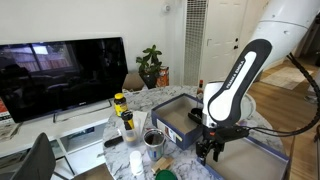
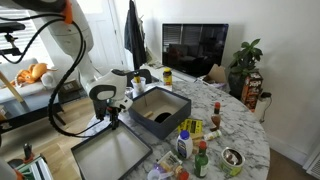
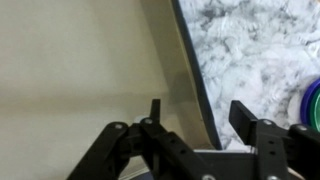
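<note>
My gripper [image 3: 200, 116] is open and empty. In the wrist view its two black fingers straddle the dark rim of a grey tray [image 3: 192, 70]. One finger is over the pale tray floor, the other over the marble tabletop [image 3: 250, 40]. In both exterior views the gripper [image 1: 210, 151] [image 2: 113, 112] hangs low at the edge of the flat grey tray [image 1: 262, 152] [image 2: 112, 158]. It is next to a deeper grey box [image 1: 176, 116] [image 2: 160, 106]. Nothing shows between the fingers except the rim.
Bottles [image 1: 121, 104] [image 2: 184, 143], a metal can [image 1: 154, 138] [image 2: 232, 158] and small yellow packets [image 2: 190, 126] stand on the marble table. A TV [image 1: 60, 76] [image 2: 196, 46] and a potted plant [image 1: 150, 64] [image 2: 245, 60] are behind. A green-blue object [image 3: 313, 105] shows at the wrist view's edge.
</note>
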`<action>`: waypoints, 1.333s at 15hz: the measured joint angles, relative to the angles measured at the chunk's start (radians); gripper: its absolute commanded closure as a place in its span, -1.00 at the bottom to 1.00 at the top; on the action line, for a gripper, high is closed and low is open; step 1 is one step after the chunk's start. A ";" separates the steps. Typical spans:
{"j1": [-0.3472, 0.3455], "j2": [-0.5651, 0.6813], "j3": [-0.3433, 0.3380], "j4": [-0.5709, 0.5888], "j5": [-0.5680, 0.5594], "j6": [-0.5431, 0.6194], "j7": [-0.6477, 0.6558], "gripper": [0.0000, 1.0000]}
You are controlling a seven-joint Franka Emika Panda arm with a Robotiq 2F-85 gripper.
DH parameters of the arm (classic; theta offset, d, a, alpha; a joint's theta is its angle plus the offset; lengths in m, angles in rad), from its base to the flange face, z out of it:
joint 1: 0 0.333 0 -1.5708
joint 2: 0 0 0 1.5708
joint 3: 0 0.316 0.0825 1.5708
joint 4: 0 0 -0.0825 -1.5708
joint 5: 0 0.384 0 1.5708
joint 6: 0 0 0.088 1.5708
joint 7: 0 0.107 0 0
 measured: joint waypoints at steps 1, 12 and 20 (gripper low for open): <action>0.000 -0.012 -0.009 -0.009 0.007 0.012 0.018 -1.00; -0.001 -0.030 -0.091 -0.046 0.065 0.149 0.168 -0.91; -0.002 -0.004 -0.109 -0.047 0.102 0.173 0.220 0.20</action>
